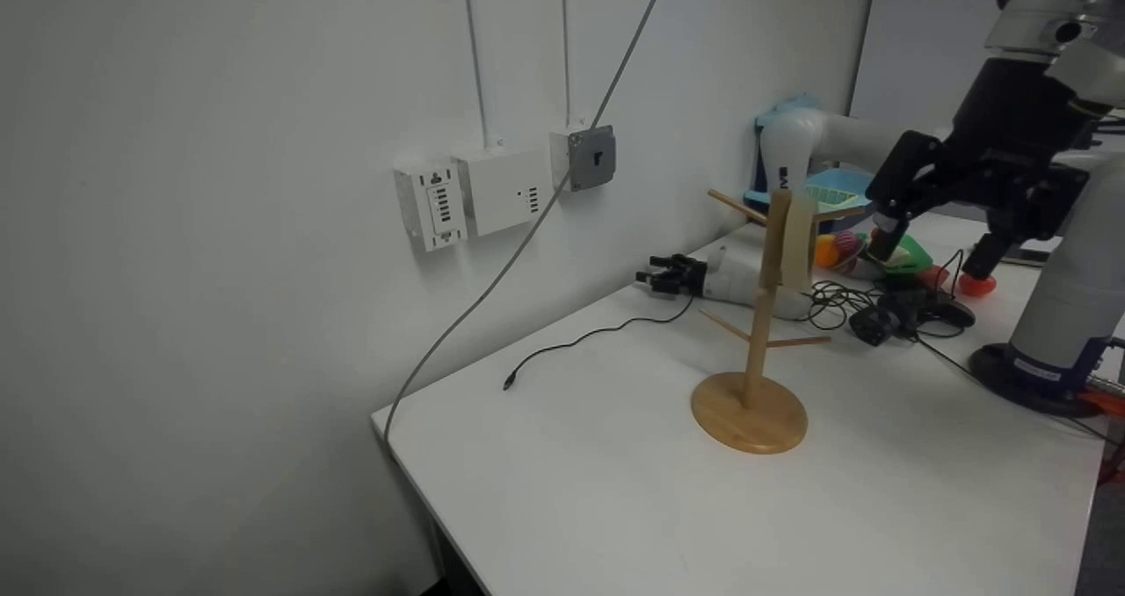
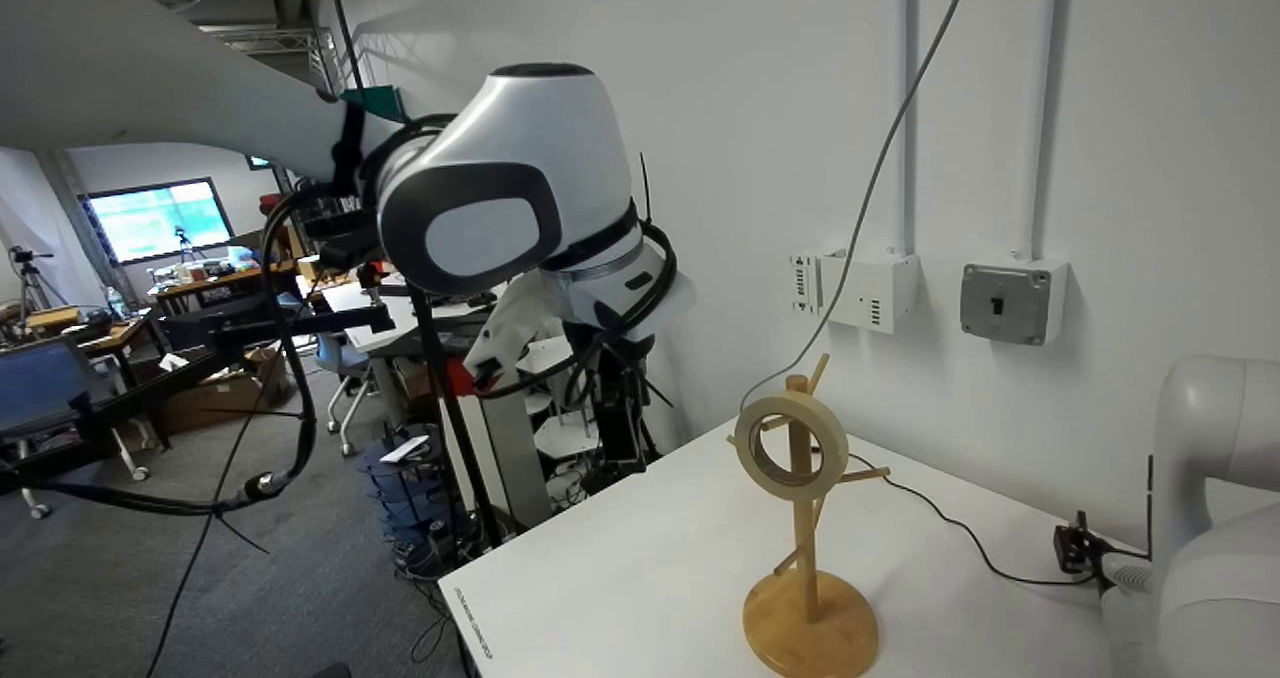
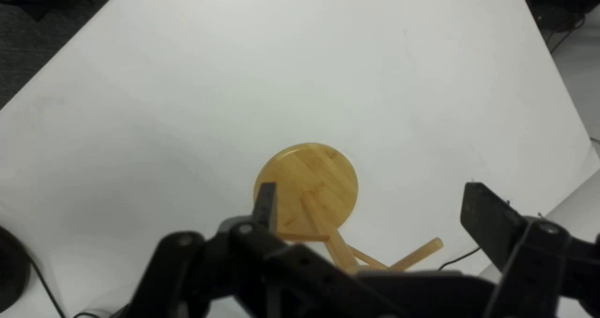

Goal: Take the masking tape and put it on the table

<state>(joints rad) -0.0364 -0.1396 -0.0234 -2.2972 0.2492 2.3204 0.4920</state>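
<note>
The masking tape, a beige ring, hangs on an upper peg of the wooden peg stand (image 1: 763, 350). The tape (image 1: 798, 243) is seen edge-on in an exterior view and face-on in an exterior view (image 2: 834, 445). In the wrist view the tape is hidden; the stand's round base (image 3: 323, 168) and some pegs show. The stand rests upright on the white table (image 1: 562, 499), which also fills much of the wrist view (image 3: 300, 74). My gripper (image 1: 932, 253) is open and empty, with its fingers pointing down; its spread fingers show in the wrist view (image 3: 371, 186).
Another white robot arm (image 1: 817, 139) stands at the back, with a black hand (image 1: 677, 275) on the table by the wall. Colourful toys (image 1: 905, 258), a dark device (image 1: 910, 315) and cables lie nearby. A grey cable (image 1: 527, 236) hangs along the wall.
</note>
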